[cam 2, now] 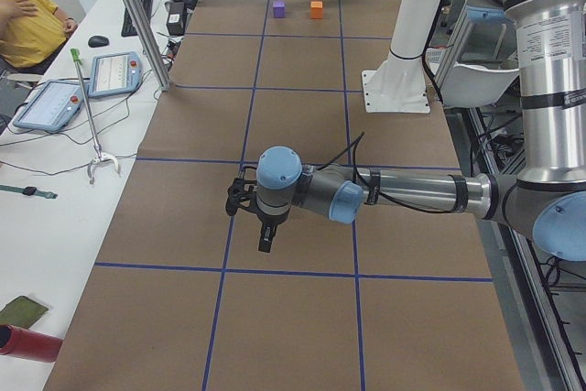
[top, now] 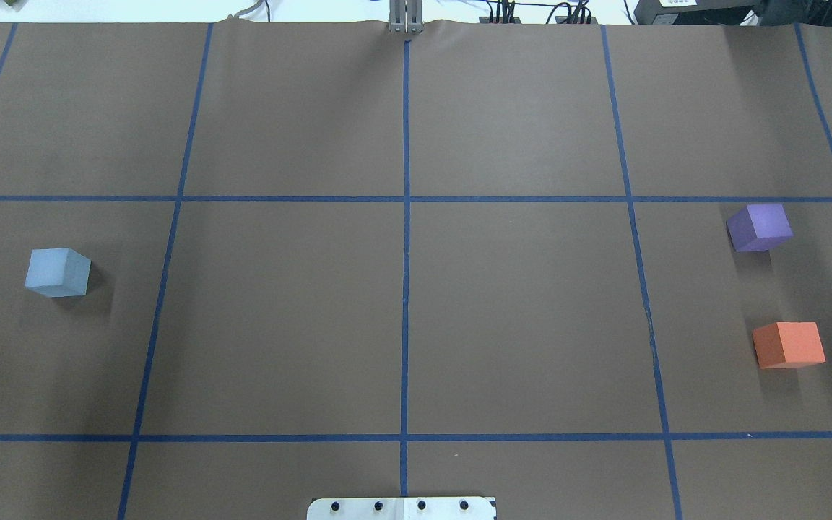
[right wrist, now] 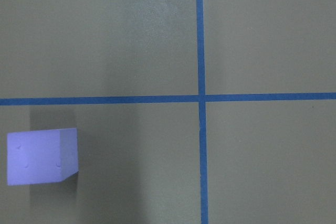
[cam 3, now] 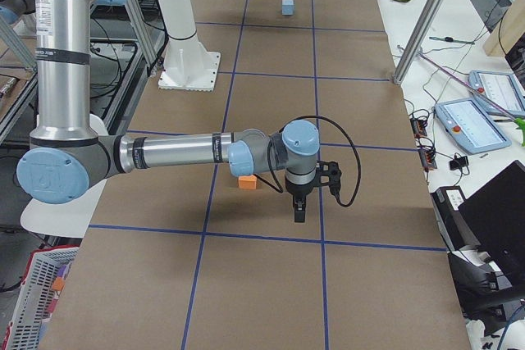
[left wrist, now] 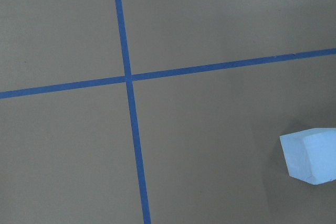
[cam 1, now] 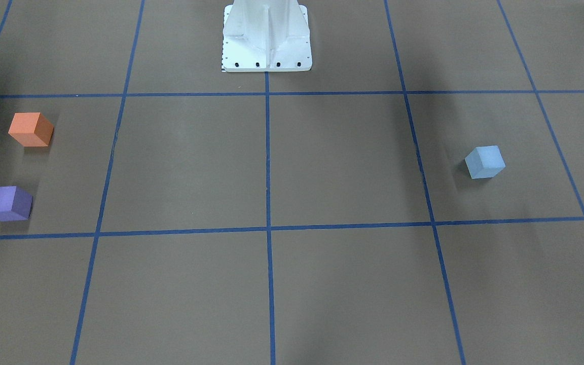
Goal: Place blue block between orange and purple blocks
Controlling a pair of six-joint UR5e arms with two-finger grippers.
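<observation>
The light blue block [top: 58, 272] sits on the brown table at my left side; it also shows in the front view [cam 1: 484, 162], far off in the right-side view [cam 3: 287, 6], and at the lower right edge of the left wrist view [left wrist: 311, 156]. The purple block [top: 759, 227] and orange block [top: 789, 344] sit apart at my right side, with bare table between them. The left gripper [cam 2: 265, 240] hangs over the table and hides the blue block in the left-side view. The right gripper [cam 3: 299, 211] hangs near the orange block [cam 3: 248, 182]. The left gripper is open; I cannot tell whether the right gripper is open or shut.
The white robot base [top: 401, 508] stands at the table's near middle edge. Blue tape lines [top: 406, 217] grid the table. A side bench with tablets [cam 2: 50, 103], a metal post [cam 2: 137, 16] and a person in yellow [cam 2: 27, 25] lie beyond the far edge.
</observation>
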